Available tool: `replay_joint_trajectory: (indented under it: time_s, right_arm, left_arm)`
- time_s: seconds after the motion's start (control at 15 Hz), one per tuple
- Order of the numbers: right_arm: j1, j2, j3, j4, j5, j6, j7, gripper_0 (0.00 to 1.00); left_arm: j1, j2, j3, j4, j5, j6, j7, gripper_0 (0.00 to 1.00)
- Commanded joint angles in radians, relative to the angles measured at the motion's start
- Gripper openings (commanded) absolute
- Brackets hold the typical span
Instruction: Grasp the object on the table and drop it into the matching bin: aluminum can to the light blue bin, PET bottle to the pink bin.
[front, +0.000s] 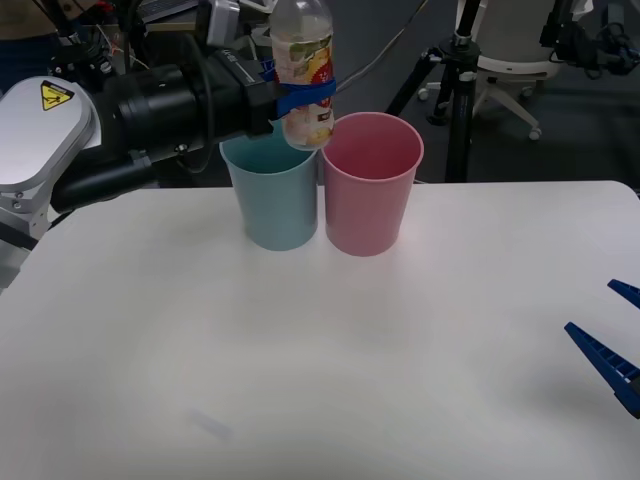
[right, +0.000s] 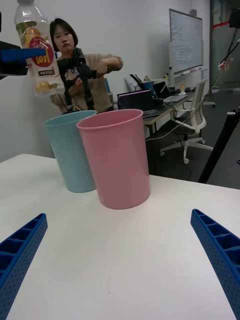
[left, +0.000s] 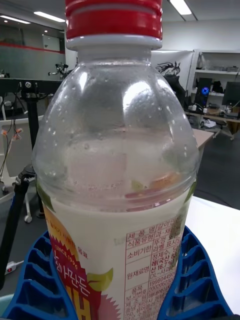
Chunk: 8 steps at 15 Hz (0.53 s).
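Room: office behind your table (front: 300, 350), with tripod, chairs and desks beyond its far edge.
Front view, bottle: you hold the bottle (front: 303, 75) upright in the air at about 12 o'clock of the table, over the gap between the blue bin (front: 271, 195) and the pink bin (front: 370, 185), nearer the blue rim.
Front view, left gripper: your left gripper (front: 305, 97) is clamped round the label.
Front view, right gripper: your right gripper (front: 612, 335) idles low at 4 o'clock, fingers spread, holding nothing.
Right wrist view: bins touch side by side, pink nearer; bottle (right: 37, 50) hangs above the blue one.
Left wrist view: blue fingers (left: 200, 280) wrap both sides of the label; red cap on top.
Step in hand: my judgement is carry, not drop; move toward 1 o'clock until the base sits over the pink mouth, then release.
Surface: white, smooth, bare around the bins.
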Motion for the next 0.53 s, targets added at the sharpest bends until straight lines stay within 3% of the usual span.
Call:
replay_joint_trajectory:
  time_s: [0.07,0.33,0.53]
  right_arm:
    - [0.0,0.0,0.0,0.0,0.0,0.0,0.0,1.0]
    - [0.0,0.0,0.0,0.0,0.0,0.0,0.0,1.0]
    - [0.0,0.0,0.0,0.0,0.0,0.0,0.0,1.0]
  left_arm:
    - [-0.069,-0.09,0.002,0.097,-0.081,0.001,0.0,0.01]
    - [-0.135,-0.176,0.0,0.206,-0.156,0.012,0.002,0.01]
    - [-0.143,-0.222,0.0,0.222,-0.208,0.041,0.014,0.0]
